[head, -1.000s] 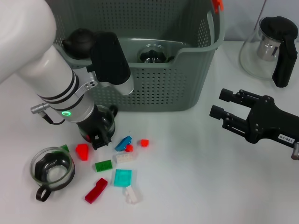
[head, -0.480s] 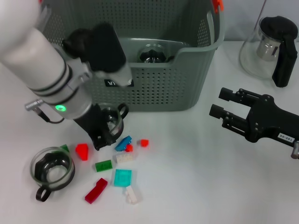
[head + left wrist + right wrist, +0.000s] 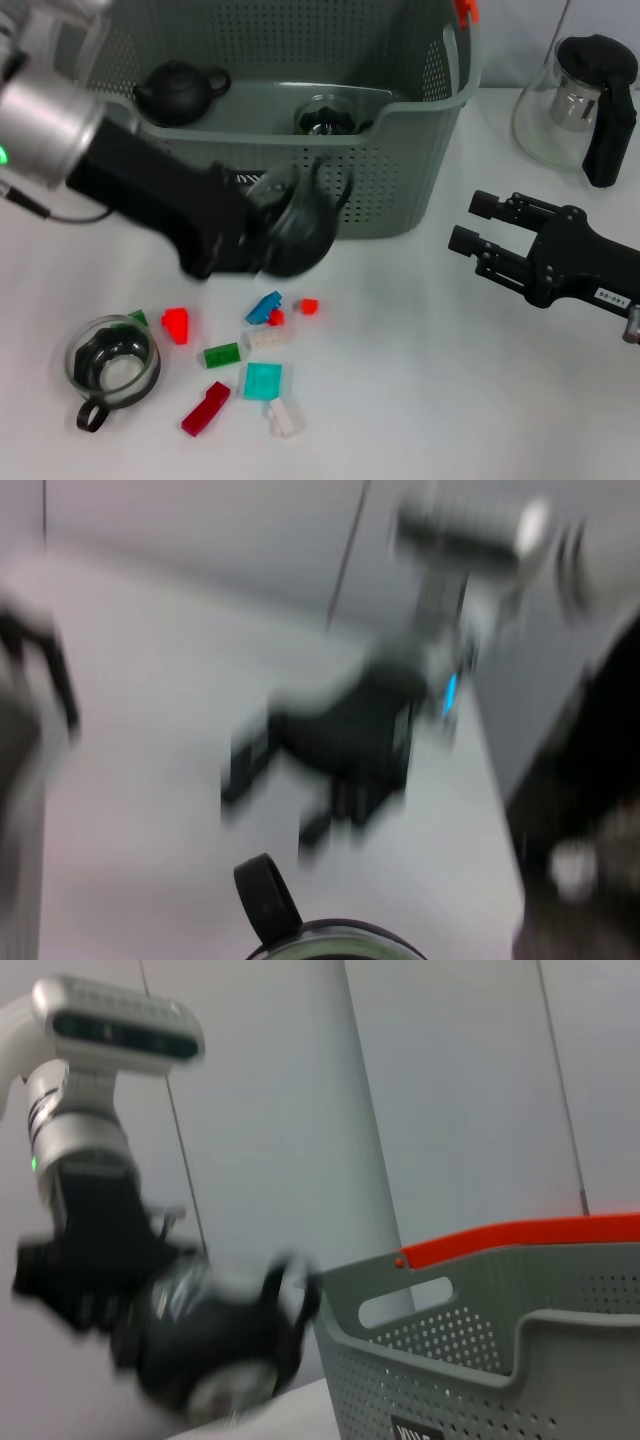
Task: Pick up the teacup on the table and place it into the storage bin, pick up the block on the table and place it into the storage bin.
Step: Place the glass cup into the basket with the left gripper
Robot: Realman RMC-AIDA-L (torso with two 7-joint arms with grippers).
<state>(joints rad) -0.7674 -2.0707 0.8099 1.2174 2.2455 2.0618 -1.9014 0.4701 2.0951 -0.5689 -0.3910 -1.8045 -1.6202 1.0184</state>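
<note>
Head view gives me the left claw point(image 3: 262, 238) lifted off the counter point(image 3: 420, 380), closed on a glass teacup point(image 3: 295, 225) that it carries tilted in front of the storage bin point(image 3: 400, 170), close against the perforated front wall and over the small black label. The cup's dark handle point(image 3: 335, 190) points up toward the bin's rim. It is smeared with motion (I cannot make out the individual fingers), but the cup is plainly off the counter and in the claw's grip.

Inside the bin I see a dark teapot point(image 3: 180, 90) at the robot's left and another glass cup point(image 3: 328, 115) near the middle. A second glass teacup point(image 3: 110, 362) stands on the counter at my near left, handle toward me. Scattered to the right of it are the blocks: a red one point(image 3: 176, 323), a green one point(image 3: 221, 354), a blue one point(image 3: 264, 306), a teal square point(image 3: 263, 381), a long red one point(image 3: 205, 408) and a white one point(image 3: 281, 416).

My right claw point(image 3: 478, 238) hovers over the counter well to the right, its fingers spread and holding nothing. A glass jug point(image 3: 585, 100) with a black handle stands behind it.

From the right wrist, the left claw point(image 3: 150, 1305) and teacup point(image 3: 225, 1355) hang just beside the bin's wall point(image 3: 480, 1360).
</note>
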